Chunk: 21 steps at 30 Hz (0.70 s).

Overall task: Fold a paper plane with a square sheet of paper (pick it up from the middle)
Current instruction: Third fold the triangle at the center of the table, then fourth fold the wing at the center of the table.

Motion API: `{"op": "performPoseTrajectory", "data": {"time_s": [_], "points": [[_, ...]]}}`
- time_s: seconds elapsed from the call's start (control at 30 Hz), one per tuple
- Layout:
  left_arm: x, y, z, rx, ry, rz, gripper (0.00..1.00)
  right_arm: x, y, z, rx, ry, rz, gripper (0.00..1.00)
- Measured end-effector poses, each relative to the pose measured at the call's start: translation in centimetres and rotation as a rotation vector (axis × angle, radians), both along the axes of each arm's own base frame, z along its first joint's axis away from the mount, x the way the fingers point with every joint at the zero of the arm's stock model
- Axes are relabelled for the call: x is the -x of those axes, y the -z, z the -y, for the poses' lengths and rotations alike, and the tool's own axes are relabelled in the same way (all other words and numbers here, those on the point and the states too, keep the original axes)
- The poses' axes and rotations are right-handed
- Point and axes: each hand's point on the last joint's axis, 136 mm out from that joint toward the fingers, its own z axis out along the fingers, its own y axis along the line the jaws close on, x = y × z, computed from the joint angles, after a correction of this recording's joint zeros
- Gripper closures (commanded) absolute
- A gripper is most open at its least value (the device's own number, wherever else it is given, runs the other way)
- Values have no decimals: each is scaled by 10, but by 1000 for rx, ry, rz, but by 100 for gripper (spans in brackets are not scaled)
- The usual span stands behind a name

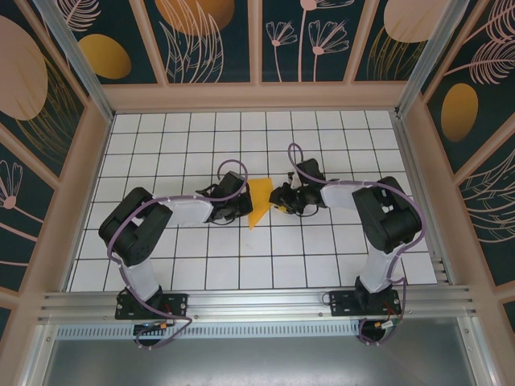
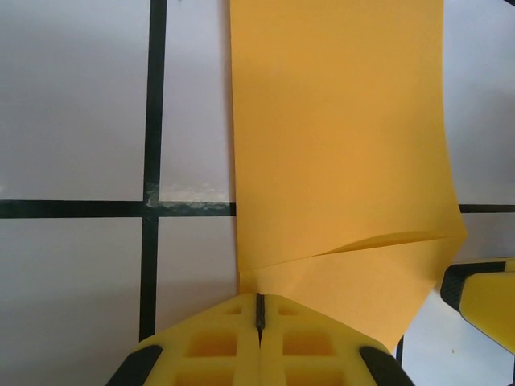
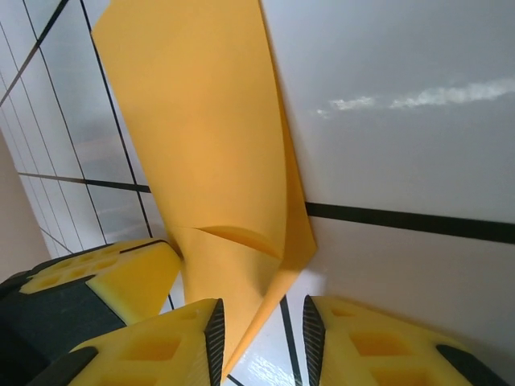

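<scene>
While the folded paper sheet (image 1: pixel 259 203) rests as a narrow orange-yellow triangle at the middle of the white gridded table (image 1: pixel 201 265), both arms reach in from either side; the left gripper (image 2: pixel 259 299), pads pressed together, pinches the sheet's near edge; the right gripper (image 3: pixel 261 322) stands with its jaws parted, the sheet lying beyond their tips.

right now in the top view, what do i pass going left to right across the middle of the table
left arm → left end effector → folded orange paper → right end effector → right arm
</scene>
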Motion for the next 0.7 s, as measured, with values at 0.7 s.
{"op": "performPoseTrajectory", "data": {"time_s": [0.7], "points": [[0,0,-1,-8,-3,0,91,-5,3,-15,-44,-29,-32,92]]}}
